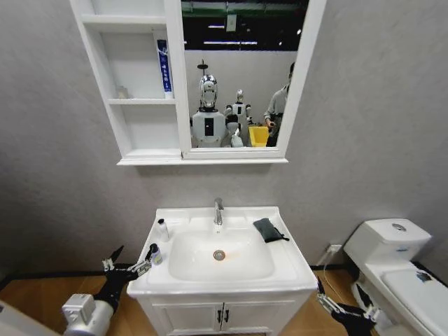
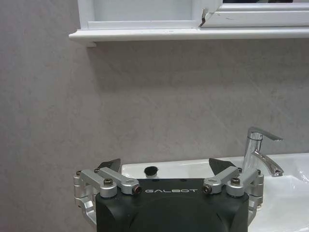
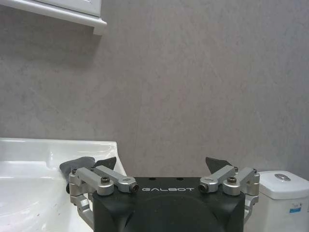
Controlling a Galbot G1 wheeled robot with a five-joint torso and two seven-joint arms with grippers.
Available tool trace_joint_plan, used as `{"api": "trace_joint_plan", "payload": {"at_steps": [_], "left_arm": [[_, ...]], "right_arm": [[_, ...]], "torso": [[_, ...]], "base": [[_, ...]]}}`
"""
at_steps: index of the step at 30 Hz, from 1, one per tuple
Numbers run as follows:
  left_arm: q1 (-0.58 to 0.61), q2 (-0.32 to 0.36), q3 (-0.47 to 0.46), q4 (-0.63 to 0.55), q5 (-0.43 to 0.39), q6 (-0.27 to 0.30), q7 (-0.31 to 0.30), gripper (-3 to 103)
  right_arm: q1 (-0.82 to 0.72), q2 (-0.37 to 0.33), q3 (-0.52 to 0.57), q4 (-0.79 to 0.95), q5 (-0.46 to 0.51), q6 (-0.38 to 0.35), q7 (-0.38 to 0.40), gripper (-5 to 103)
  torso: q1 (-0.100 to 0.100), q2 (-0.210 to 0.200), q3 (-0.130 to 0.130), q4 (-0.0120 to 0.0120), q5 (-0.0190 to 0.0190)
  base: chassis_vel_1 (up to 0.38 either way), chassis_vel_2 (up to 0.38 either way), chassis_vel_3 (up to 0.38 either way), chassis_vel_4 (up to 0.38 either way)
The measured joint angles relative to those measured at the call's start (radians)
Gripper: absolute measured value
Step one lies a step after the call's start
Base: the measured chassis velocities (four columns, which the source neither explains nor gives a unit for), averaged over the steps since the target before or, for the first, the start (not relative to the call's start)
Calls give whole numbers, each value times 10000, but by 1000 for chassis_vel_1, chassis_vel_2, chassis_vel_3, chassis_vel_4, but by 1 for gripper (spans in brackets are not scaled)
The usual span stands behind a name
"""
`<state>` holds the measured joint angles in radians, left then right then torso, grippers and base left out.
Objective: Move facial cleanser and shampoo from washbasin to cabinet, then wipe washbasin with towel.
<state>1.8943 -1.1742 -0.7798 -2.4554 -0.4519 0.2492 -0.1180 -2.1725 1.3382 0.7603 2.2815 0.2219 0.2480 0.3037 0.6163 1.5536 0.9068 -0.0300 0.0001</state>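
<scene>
Reaching for the basin bottles — nothing gripped yet

The left gripper (image 1: pixel 129 264) is hanging wide-jawed beside the washbasin (image 1: pixel 294 269), near two small bottles (image 1: pixel 159 241); the right gripper (image 1: pixel 323 297) is waiting open — towel (image 1: pixel 269 229) by the tap, cabinet (image 1: pixel 133 77) above.

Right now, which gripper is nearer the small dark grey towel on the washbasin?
Right. The towel lies on the rim's right rear; right gripper is below that corner, left gripper is off the opposite edge.

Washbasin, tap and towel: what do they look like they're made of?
Washbasin: glossy white, likely glazed ceramic, given its soft reflections. Tap: bright mirror-like metal, probably chrome-plated. Towel: dark matte cloth lying crumpled on the rim, so soft fabric; weave too small to tell.
</scene>
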Motion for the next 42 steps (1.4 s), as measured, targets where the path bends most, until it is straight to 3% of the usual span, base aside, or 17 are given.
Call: {"api": "trace_joint_plan", "payload": {"at_steps": [4, 6, 32, 40, 42], "left_arm": [[2, 0, 0, 0, 0, 0, 0, 100], [5, -1, 0, 0, 0, 0, 0, 100], [-3, -19, 12, 15, 30, 0, 0, 100], [-245, -1073, 674, 1163, 1841, -595, -382, 100], [-355, -1541, 965, 1671, 2650, -867, -563, 100]], "right_arm": [[-2, 0, 0, 0, 0, 0, 0, 100], [-3, 0, 0, 0, 0, 0, 0, 100], [-1, 0, 0, 0, 0, 0, 0, 100], [-2, 0, 0, 0, 0, 0, 1, 100], [-1, 0, 0, 0, 0, 0, 0, 100]], "torso": [[-12, 5, -3, 7, -9], [-22, 11, -6, 13, 4], [-5, 4, -1, 9, 0], [-6, 4, -1, 9, -1], [-6, 4, -1, 9, 0]], "base": [[23, -12, -27, 11], [79, -55, -42, 51], [8, -8, -6, 6], [0, 0, 0, 0], [0, 0, 0, 0]]}}
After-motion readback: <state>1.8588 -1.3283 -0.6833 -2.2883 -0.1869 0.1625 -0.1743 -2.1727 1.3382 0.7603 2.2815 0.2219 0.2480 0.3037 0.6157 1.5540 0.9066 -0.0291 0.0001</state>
